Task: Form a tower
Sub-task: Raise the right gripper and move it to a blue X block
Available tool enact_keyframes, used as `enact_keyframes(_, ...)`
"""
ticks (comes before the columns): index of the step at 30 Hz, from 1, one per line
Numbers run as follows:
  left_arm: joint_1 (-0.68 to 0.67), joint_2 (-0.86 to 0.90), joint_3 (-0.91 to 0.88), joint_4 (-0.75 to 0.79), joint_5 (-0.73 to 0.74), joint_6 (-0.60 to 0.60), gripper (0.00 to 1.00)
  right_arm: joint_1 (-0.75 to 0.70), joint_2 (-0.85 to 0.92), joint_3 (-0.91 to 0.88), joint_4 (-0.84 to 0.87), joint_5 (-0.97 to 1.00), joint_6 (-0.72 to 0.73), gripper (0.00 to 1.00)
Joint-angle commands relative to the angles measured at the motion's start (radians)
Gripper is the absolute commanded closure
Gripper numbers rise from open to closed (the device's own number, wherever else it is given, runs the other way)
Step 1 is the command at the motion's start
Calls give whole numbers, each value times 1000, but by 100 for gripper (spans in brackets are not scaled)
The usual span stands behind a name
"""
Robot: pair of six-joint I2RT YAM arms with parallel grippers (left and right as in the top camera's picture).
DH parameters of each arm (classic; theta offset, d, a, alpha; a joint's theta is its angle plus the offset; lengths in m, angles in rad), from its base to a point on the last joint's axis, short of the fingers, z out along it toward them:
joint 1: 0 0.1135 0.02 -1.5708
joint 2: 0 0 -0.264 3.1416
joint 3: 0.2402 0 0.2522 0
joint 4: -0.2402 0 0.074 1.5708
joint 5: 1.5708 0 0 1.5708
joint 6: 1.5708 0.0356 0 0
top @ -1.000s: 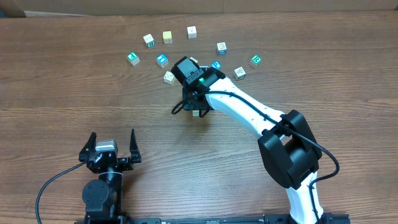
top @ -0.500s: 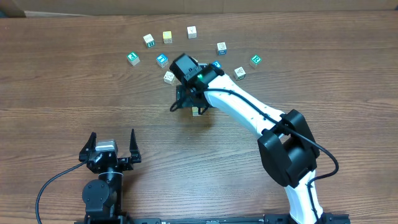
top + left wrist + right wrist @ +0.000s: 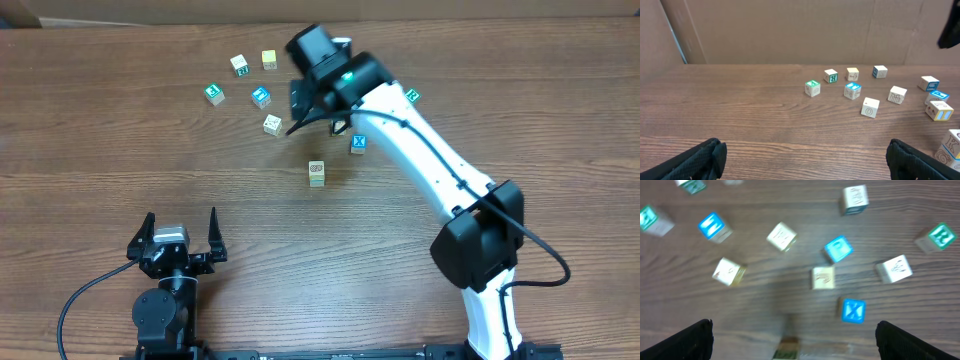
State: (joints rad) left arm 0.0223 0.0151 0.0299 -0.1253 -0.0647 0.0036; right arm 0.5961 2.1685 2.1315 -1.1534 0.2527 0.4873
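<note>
Two grippers are seen wide open and empty: the right gripper [image 3: 316, 115] over the loose cubes [image 3: 262, 97], the left gripper [image 3: 182, 232] near the front edge. The tower [image 3: 317, 172] stands alone at mid-table; it could be toppled if the next cube is set off-centre.

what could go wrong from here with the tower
The tower is only one cube wide, so an off-centre or heavy placement of the next cube could topple it. The loose cubes lie close together below the open right gripper; picking one, it might nudge a neighbour such as the blue X cube.
</note>
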Motion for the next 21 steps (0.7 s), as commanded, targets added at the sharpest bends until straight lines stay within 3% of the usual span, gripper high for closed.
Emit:
enact_keyframes(1, 10, -10, 6, -12, -13, 19, 0, -79, -13, -6, 8, -35, -26, 0)
enact_keyframes(10, 10, -10, 6, -12, -13, 19, 0, -160, -13, -119, 33, -135, -104, 9)
enact_keyframes(21, 10, -10, 6, -12, -13, 19, 0, -160, -12, -332, 241, -135, -103, 25)
